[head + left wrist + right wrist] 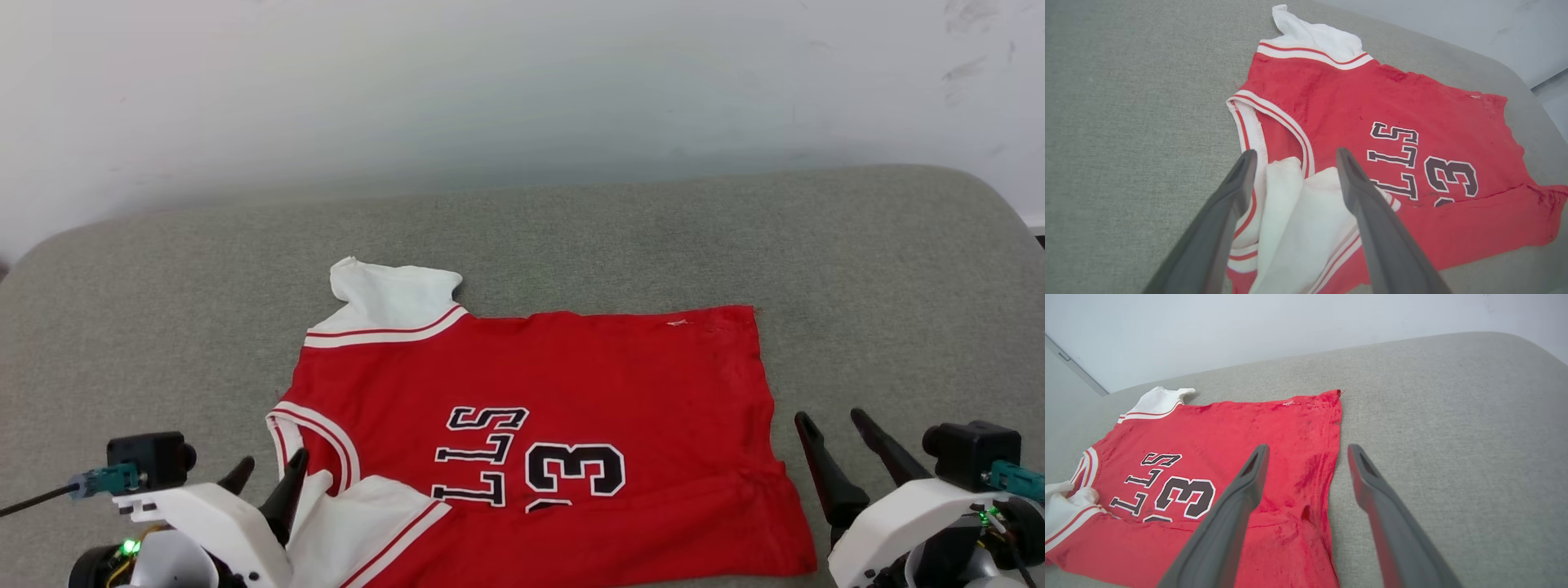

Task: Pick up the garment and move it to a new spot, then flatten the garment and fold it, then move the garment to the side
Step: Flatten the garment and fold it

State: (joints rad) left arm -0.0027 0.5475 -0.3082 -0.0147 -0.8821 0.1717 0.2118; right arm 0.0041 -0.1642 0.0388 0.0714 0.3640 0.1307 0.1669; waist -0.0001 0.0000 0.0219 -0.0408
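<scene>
While both arms move low at the near edge, the broad grey woven cushion (571, 220) takes up most of the stage, with a plain pale wall (490, 82) behind it. Spread across the cushion's middle lies the garment (588, 367), a red basketball-style jersey with white short sleeves and striped trim, turned sideways with its neck towards the robot's left and its hem (763, 384) towards the right. Its near long side looks doubled over the body, cutting off the bottom of the black white-outlined number (575, 467), so I'd say the fold is under way rather than finished. Over to the right gripper (829, 416): fingers spread apart, nothing between them, just beside the hem; its wrist view puts one finger over the red corner and the other over bare cushion. Now the left gripper (273, 459): also parted and empty, straddling the bunched near white sleeve (1298, 212), though I cannot tell whether it touches the cloth. The far white sleeve (392, 294) pokes out past the shoulder. This is light, limp cloth that will sag and crease, so pinch the doubled near edge at the hem corner and the shoulder together, never a single loose layer.
</scene>
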